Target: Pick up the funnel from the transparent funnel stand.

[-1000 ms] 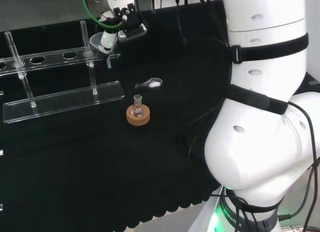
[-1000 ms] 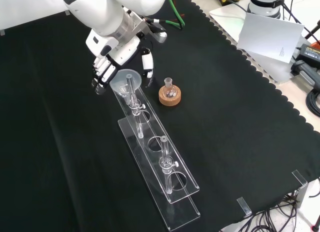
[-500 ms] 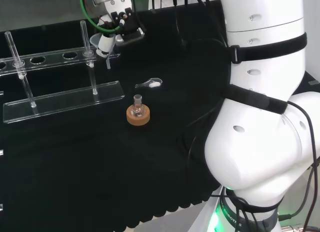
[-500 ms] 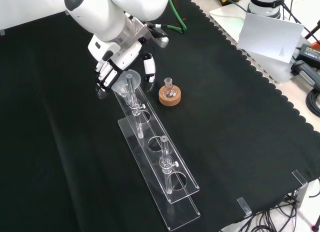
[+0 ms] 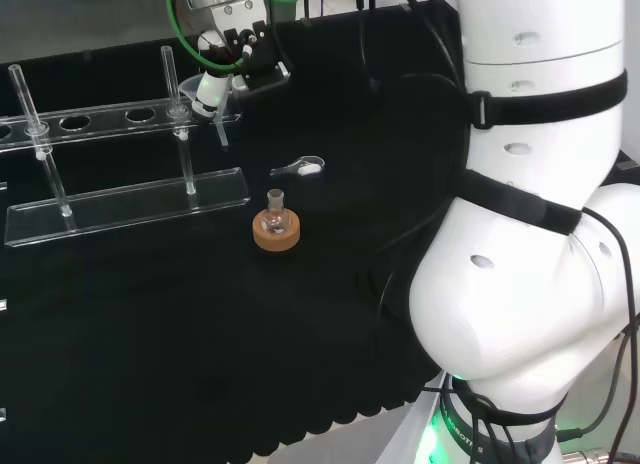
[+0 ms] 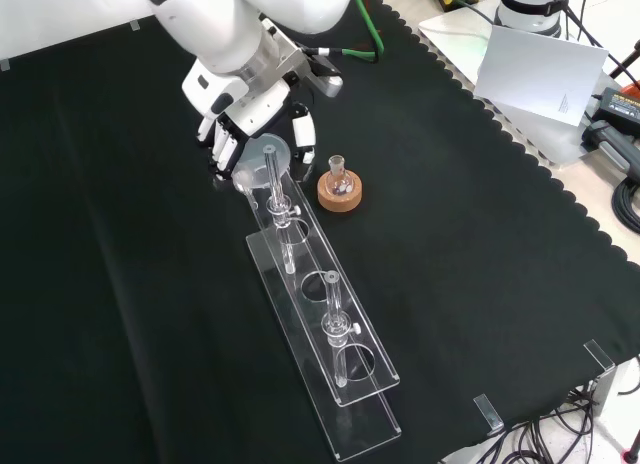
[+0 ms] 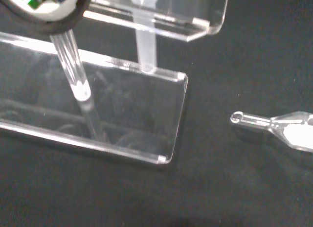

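Since the funnel (image 6: 262, 156) is clear, thin and probably light, I'd guess it's slippery and easy to crack, so the cone just under the rim looks like the safest place to hold. It sits at the far end of the transparent funnel stand (image 6: 322, 346) in the front view, stem down through the top plate. The robot hand (image 6: 238, 119) comes in from above, fingers curled around the cone, seemingly gripping it.

The hand (image 6: 245, 119) reaches down at the far end of the transparent funnel stand (image 6: 325, 329), fingers curled round the clear funnel (image 6: 262, 156) seated there. Just right of them, a small flask (image 6: 338, 176) sits in a cork ring (image 6: 339, 193) on the black tabletop (image 6: 480, 234).
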`<move>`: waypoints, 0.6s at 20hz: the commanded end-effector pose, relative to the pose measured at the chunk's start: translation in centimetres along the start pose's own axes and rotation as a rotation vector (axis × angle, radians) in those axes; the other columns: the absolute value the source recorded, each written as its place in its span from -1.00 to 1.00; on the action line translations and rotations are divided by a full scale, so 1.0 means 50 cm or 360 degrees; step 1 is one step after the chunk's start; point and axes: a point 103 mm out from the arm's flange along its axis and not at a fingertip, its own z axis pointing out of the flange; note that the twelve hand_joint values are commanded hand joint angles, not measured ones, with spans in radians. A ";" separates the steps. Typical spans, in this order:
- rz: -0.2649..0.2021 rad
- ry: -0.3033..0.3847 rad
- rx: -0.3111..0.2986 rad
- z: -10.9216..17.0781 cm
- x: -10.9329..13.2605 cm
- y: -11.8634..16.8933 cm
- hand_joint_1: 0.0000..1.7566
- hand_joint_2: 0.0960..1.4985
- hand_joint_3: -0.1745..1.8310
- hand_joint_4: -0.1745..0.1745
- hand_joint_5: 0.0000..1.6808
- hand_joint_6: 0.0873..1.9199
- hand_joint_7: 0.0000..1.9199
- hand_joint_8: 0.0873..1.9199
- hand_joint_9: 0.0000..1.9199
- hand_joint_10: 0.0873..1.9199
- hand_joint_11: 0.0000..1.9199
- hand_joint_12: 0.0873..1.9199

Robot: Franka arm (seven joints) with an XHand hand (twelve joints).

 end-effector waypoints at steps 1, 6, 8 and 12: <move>0.0051 -0.0027 -0.0333 -0.031 -0.005 -0.024 -0.06 -0.13 -0.32 -0.13 -0.10 -0.29 -0.17 -0.09 0.07 -0.39 -0.48 0.39; 0.0057 -0.0075 -0.0410 -0.059 -0.006 -0.044 -0.02 -0.11 -0.29 -0.07 -0.03 -0.20 -0.12 -0.05 0.12 -0.35 -0.39 0.34; 0.0062 -0.0087 -0.0428 -0.075 -0.008 -0.056 -0.01 -0.10 -0.28 -0.03 0.01 -0.20 -0.09 -0.05 0.14 -0.34 -0.37 0.32; 0.0080 -0.0092 -0.0463 -0.109 -0.013 -0.091 0.00 -0.11 -0.26 0.04 0.06 -0.21 -0.04 -0.06 0.18 -0.35 -0.34 0.29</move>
